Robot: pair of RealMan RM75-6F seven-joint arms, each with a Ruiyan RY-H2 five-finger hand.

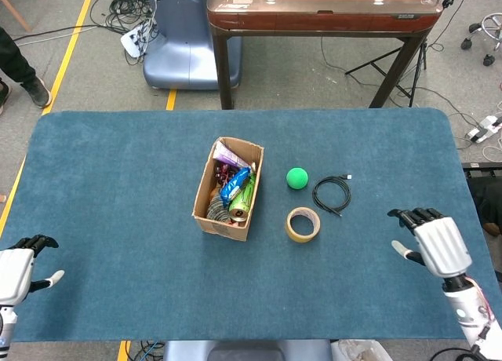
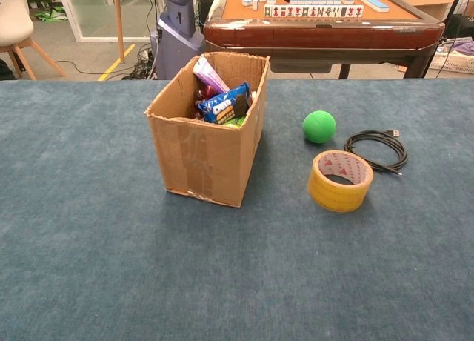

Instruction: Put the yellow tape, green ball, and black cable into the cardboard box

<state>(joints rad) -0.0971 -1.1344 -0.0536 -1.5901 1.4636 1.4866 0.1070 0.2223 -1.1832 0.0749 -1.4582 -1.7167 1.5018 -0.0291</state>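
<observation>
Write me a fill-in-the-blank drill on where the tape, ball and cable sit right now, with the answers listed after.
1. The yellow tape, green ball and black cable all lie on the table, outside the ____ box.
2. In the chest view, the item closest to the camera is the ____.
3. Neither the left hand nor the right hand holds anything; the one nearer the three items is the ____ hand.

Missing words: cardboard; tape; right
</observation>
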